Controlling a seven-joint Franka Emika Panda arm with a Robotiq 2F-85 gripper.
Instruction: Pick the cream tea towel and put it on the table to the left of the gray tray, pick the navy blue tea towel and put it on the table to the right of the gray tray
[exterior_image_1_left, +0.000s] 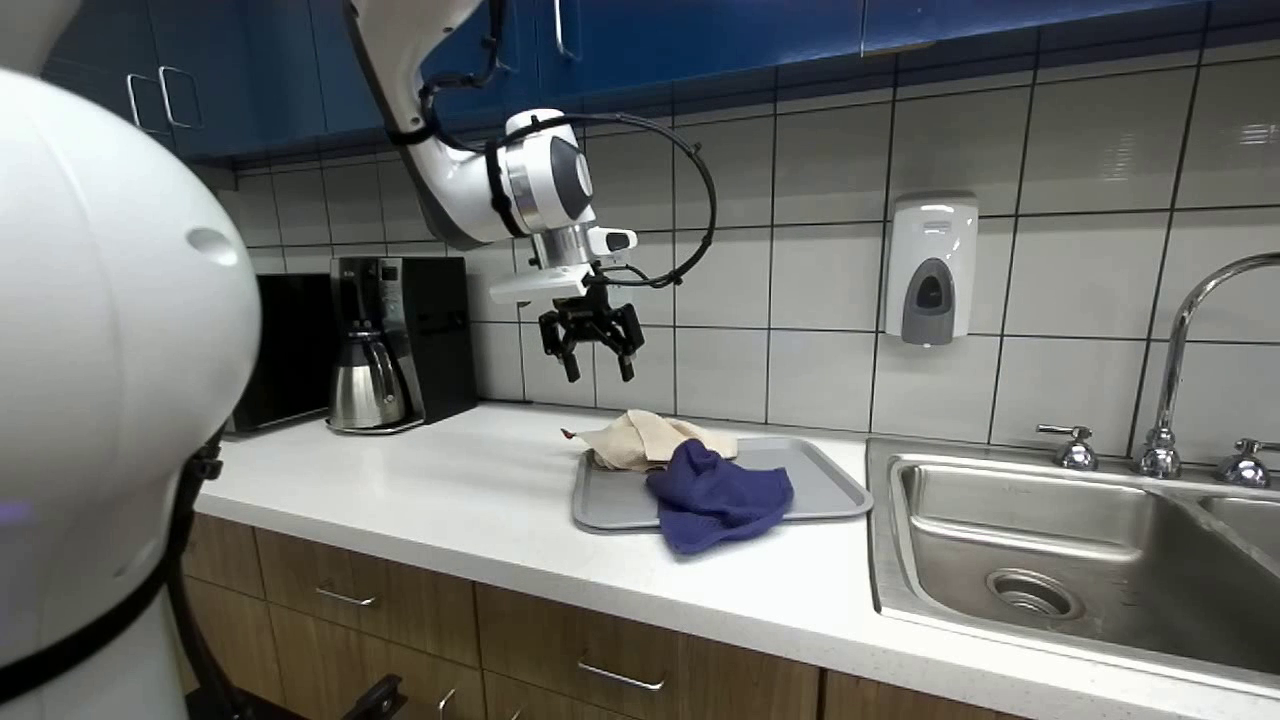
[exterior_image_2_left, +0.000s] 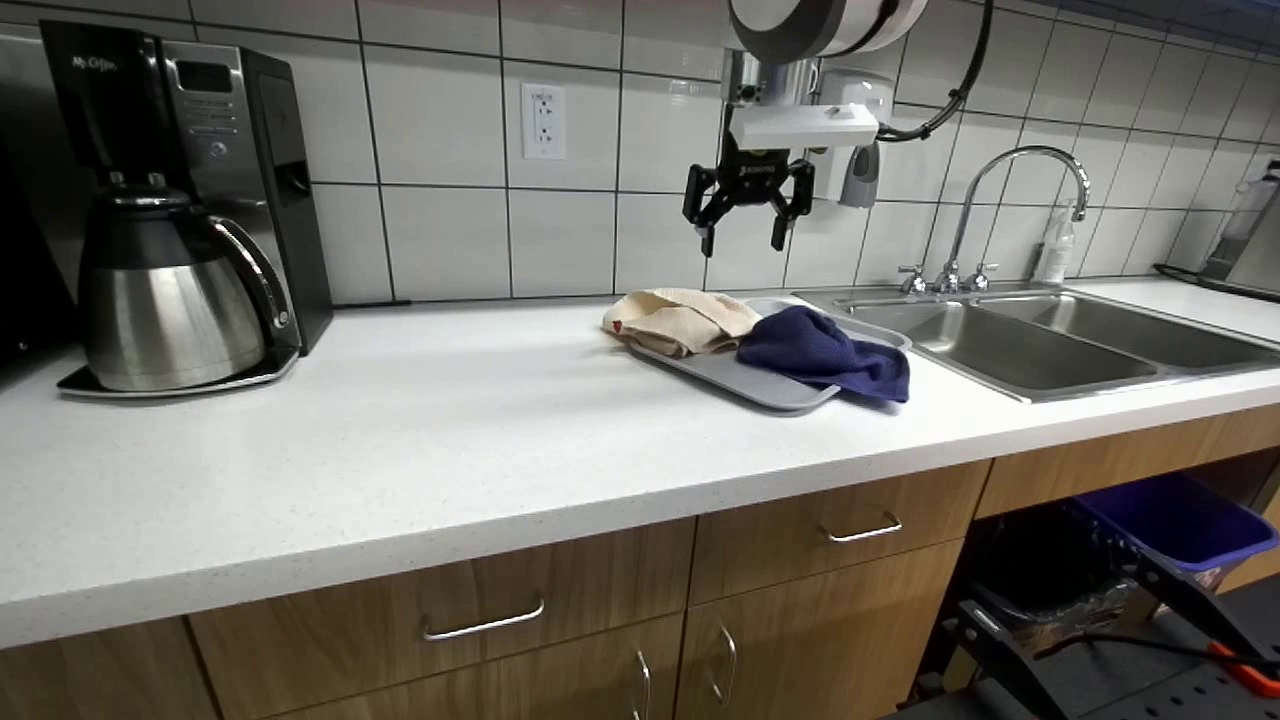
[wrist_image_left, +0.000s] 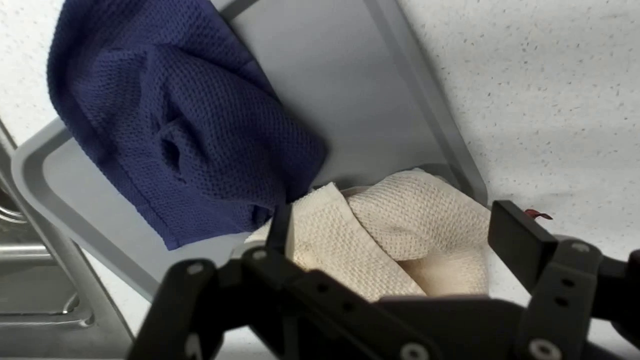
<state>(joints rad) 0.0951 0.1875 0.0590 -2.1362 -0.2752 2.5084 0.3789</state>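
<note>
The gray tray (exterior_image_1_left: 820, 485) lies flat on the white table (exterior_image_1_left: 470, 480). Crumpled toward its back, the cream tea towel (exterior_image_1_left: 640, 440) overhangs the rim on the coffee maker's side; a small red tag (wrist_image_left: 538, 214) sticks out there. The navy blue tea towel (exterior_image_2_left: 825, 350) is bunched beside it and drapes over the front rim onto the table. In the wrist view the navy blue tea towel (wrist_image_left: 215, 130) touches or slightly overlaps the cream tea towel (wrist_image_left: 415, 215). My gripper (exterior_image_2_left: 744, 243) hangs well above the tray, pointing down, open, with nothing between its fingers.
A steel sink (exterior_image_1_left: 1020, 540) with a tall faucet (exterior_image_1_left: 1172, 370) adjoins the tray's far side. At the opposite end stand a coffee maker (exterior_image_2_left: 280, 170) and its steel carafe (exterior_image_2_left: 175, 320). Behind runs a tiled wall bearing a soap dispenser (exterior_image_1_left: 932, 265); blue cabinets (exterior_image_1_left: 700, 40) hang overhead.
</note>
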